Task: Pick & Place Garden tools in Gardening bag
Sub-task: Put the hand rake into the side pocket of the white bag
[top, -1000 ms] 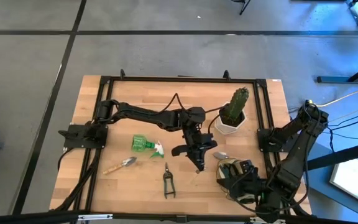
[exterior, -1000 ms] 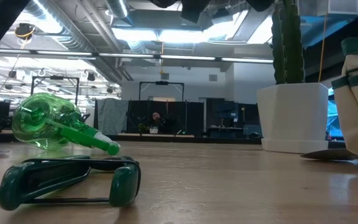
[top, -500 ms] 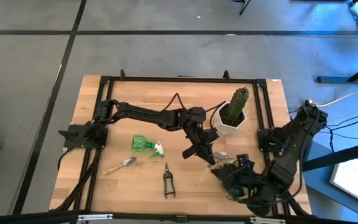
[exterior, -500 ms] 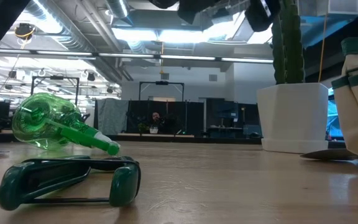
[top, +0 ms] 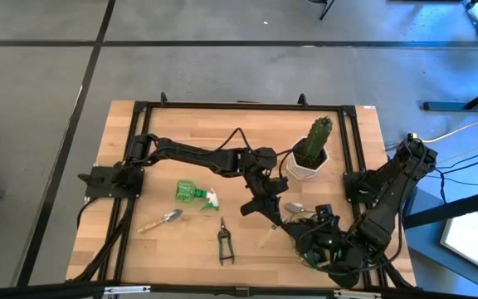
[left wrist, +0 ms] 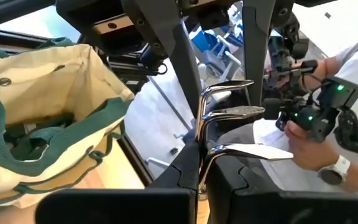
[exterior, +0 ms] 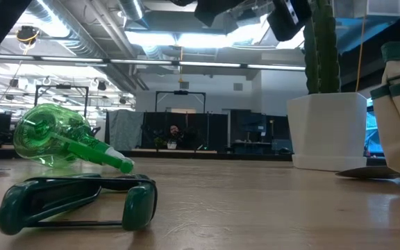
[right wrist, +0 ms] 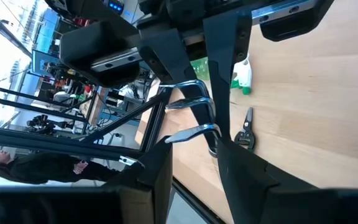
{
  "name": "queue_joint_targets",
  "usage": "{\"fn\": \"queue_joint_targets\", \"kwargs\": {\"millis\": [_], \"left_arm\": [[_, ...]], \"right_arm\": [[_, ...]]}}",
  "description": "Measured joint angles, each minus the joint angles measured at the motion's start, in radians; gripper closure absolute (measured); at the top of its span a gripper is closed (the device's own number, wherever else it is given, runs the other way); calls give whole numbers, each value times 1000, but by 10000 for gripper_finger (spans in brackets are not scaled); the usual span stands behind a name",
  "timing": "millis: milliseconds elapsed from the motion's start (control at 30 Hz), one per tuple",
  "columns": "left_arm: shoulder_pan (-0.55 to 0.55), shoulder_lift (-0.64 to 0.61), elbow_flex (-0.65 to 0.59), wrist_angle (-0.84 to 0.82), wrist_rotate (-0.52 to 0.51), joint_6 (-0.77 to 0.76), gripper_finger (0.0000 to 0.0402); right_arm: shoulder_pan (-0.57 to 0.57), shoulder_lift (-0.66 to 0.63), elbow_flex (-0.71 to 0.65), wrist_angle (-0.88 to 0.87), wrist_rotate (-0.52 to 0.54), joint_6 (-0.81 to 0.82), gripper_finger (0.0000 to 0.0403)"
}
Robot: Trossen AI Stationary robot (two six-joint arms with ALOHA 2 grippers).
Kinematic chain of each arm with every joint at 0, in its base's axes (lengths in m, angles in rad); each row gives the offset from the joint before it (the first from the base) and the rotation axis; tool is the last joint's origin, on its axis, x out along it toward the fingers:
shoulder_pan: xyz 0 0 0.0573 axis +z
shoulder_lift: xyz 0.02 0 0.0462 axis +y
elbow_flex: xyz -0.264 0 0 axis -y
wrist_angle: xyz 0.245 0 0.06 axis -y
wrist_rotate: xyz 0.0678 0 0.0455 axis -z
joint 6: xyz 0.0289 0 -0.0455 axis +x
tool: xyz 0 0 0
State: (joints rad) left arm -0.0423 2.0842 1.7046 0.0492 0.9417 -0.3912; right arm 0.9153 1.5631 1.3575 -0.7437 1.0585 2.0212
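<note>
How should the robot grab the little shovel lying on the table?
Best guess: grip the trowel by its wooden handle, coming straight down from above. It lies flat on the table with bare wood around it; the handle is straight and narrow enough for two fingers, while the silver blade end is wide and slippery-looking. The spray bottle beside it stays clear.

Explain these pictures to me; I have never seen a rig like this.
Two robot arms work at a wooden table. One camera looks down from above, one sits at table height, one rides on each wrist. On the table lie a green spray bottle, a trowel, pruning shears and a potted cactus. The left gripper, over the middle, has its jaws shut on a silver metal tool near the open gardening bag. The right arm reaches to the same tool.
</note>
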Motion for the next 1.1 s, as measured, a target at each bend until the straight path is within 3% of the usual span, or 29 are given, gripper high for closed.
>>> {"fn": "queue_joint_targets", "kwargs": {"millis": [200,500,767,1033,1100], "left_arm": [[1,0,-2,84,6,-72,399],[27,-25,-6,93,-40,-322,399],[62,-69,-5,86,-49,-326,399],[42,-81,-5,75,-81,-328,399],[37,-86,2,90,-137,-334,399]], "right_arm": [[-11,2,0,1,15,-20,274],[-12,1,0,-49,57,-21,274],[-17,-1,1,-71,208,-25,274],[-58,0,1,-45,224,-68,274],[-69,4,0,-40,228,-72,274]]}}
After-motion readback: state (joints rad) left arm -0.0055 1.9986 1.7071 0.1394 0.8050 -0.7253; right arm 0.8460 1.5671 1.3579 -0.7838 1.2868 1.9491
